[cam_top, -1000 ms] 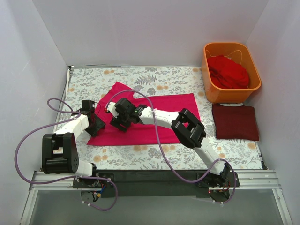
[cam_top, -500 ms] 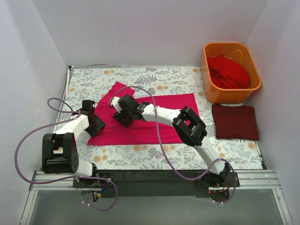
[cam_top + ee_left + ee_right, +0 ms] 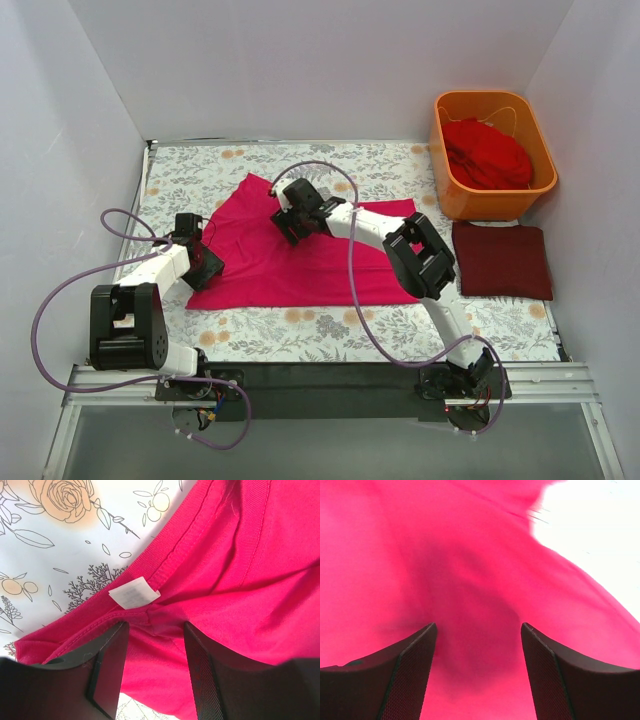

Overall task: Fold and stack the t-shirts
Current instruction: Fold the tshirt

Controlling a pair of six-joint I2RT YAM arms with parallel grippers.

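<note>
The magenta-pink t-shirt lies spread on the floral cloth, left of centre. My left gripper sits at its left edge. In the left wrist view the jaws stand a little apart, with the collar seam and white label just ahead and pink fabric lying between them. My right gripper is low over the shirt's upper middle. Its jaws are open, with only smooth pink cloth between them. The maroon t-shirt lies folded at the right. The scarlet t-shirt is bunched in the tub.
The orange tub stands at the back right corner. The grey floral cloth covers the table. White walls close in the left, back and right sides. A purple cable loops from the right arm across the shirt.
My right gripper has moved up and to the right across the magenta shirt. The shirt's left part lies much as before. The left gripper has stayed in place.
</note>
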